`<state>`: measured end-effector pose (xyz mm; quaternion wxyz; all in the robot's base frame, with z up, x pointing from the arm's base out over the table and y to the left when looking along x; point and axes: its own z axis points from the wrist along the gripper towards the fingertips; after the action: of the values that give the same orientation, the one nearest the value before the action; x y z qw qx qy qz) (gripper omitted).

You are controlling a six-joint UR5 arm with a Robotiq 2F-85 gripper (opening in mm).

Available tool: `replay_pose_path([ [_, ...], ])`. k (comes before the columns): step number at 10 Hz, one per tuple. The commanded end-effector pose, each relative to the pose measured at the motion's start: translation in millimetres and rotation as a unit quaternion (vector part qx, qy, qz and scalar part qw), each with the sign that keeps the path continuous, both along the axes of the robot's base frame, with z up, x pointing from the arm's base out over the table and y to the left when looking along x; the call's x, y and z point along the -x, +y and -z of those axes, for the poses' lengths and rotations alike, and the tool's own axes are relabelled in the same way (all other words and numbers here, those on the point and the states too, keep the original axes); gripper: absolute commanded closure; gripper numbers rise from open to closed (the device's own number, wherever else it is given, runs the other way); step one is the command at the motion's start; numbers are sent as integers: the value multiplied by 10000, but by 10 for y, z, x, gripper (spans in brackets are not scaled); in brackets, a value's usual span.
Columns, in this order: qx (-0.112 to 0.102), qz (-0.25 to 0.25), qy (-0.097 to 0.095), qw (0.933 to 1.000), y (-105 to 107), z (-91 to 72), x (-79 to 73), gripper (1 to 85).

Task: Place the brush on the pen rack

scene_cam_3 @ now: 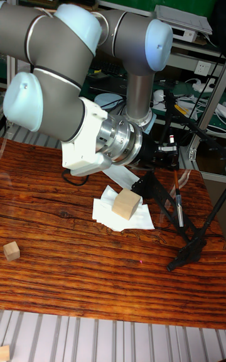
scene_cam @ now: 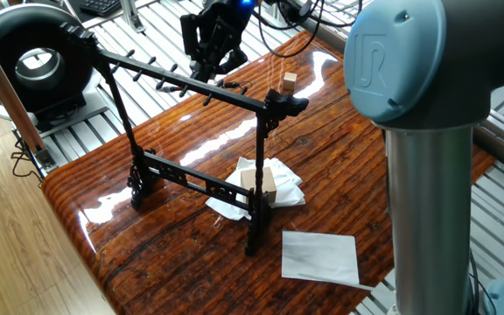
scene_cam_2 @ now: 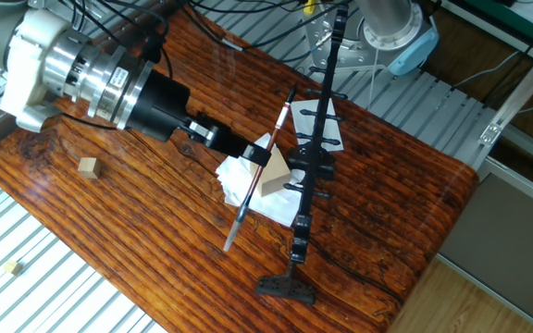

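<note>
End effector (scene_cam_2: 248,152) clamped on the brush (scene_cam_2: 259,172), gripping it around mid-shaft. The brush hangs in the air just beside the pen rack (scene_cam_2: 311,157), on the arm's side of the top bar, roughly parallel to the bar and not resting on any peg. In the tall fixed view the brush (scene_cam_3: 175,187) stands almost vertical, the end effector (scene_cam_3: 168,150) at its upper part, tip pointing down near the rack's foot.

In the one fixed view, near to far: a white paper sheet (scene_cam: 320,257) lies flat at the near edge of the wooden surface (scene_cam: 129,254). Behind it the pen rack (scene_cam: 191,131) stands upright on its feet, with a wooden block (scene_cam: 260,185) on a crumpled white tissue (scene_cam: 280,182) just behind the post. Further back, the end effector (scene_cam: 210,54) sits just behind the top bar. A small wooden cube (scene_cam: 289,82) sits near the far edge, well apart from the rest.

Brush too thin to make out in that view.
</note>
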<state>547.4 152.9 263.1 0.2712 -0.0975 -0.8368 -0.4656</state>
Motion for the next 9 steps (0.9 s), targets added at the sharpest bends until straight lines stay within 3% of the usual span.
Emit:
replay_pose_path([
  [1, -114, 59, 59, 9999, 0, -30, 20, 843],
  [3, -103, 55, 156, 9998, -1, -45, 41, 843],
  [9, 310, 21, 127, 9994, -74, 140, 51, 843],
])
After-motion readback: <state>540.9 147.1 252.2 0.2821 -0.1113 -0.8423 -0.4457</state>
